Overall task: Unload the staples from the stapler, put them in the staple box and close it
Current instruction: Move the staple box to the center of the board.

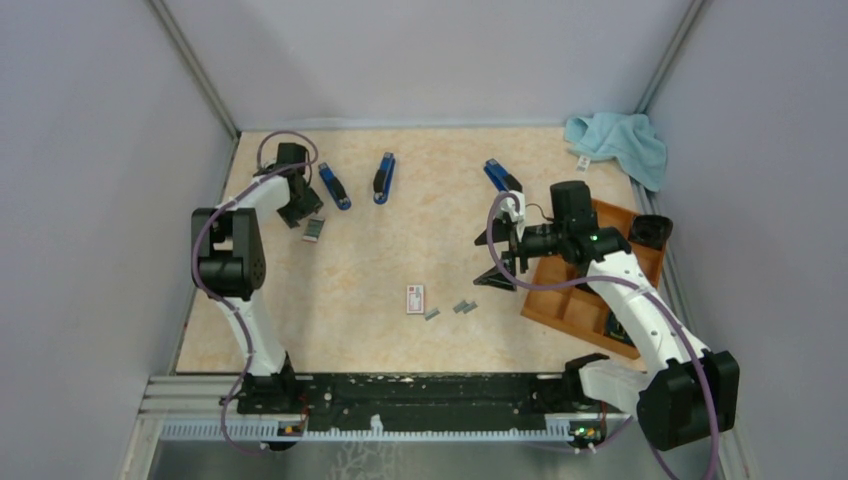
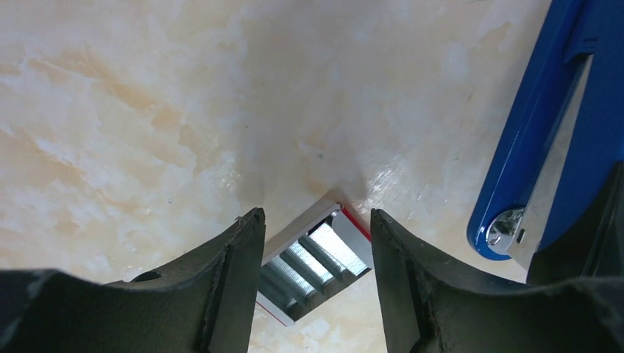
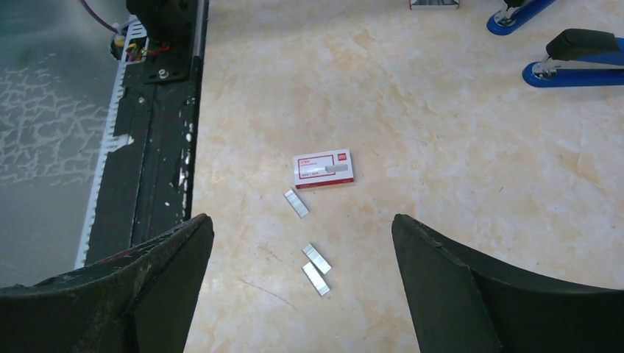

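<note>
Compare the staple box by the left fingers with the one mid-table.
The left box is open, rows of staples showing; the middle box is closed, white with a red label. The left box sits under the left fingers beside a blue stapler; the middle box has only loose staple strips nearby. Both lie flat on the table.

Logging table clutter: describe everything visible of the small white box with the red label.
The box is small, flat, rectangular, seemingly cardboard, white on top with red edging and unreadable print. It looks closed and lies flat on the table, near the front middle. Nothing touches it; a staple strip lies close by one corner, apart.
</note>
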You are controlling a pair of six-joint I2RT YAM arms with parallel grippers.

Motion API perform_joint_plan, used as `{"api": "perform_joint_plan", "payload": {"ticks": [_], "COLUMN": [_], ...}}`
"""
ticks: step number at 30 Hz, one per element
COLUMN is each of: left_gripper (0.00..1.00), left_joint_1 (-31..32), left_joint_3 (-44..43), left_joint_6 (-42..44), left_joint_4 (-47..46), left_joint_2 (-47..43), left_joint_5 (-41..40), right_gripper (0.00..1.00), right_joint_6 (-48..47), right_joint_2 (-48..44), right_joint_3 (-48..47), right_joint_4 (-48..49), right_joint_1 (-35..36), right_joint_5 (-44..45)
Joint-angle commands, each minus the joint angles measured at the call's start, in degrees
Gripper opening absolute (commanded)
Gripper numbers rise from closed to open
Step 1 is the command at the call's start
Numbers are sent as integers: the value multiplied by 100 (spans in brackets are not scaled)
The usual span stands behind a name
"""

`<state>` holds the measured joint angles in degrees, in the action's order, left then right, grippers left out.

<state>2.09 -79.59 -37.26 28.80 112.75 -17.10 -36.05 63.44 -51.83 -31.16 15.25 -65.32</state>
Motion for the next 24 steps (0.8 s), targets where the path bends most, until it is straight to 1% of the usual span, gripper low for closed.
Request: {"api": "perform_joint_plan", "payload": {"ticks": [1,7,15,16,19,21,24], "left_gripper": [61,61,60,59,50,47,45], "left_joint_1": [-42,-47,-48,-47,-43,-39,-34], "left_joint_3": [-147,-381,-476,-459,-314,-120,286], "left_joint_6": [15,16,-23,-49,-91,-88,-140], "left_joint_4": [400,558,660,698,711,631,481], "left_joint_2": [111,358,490,479,370,220,-103], "left_joint_5": [-56,-40,214,248,431,615,846], "right_gripper": [92,92,92,92,92,92,92], "right_joint_6": [-147,-146,-165,-179,-187,-191,-194], "right_joint_2": [-102,-156,-188,-192,-199,-216,-242], "right_joint_3": [-265,-266,-256,-253,-255,-258,-266], "right_joint_4": [66,57,57,57,48,41,40], "right_joint_1": [21,38,83,84,100,118,142], "right_joint_5": [-110,-171,-177,-176,-168,-172,-169]}}
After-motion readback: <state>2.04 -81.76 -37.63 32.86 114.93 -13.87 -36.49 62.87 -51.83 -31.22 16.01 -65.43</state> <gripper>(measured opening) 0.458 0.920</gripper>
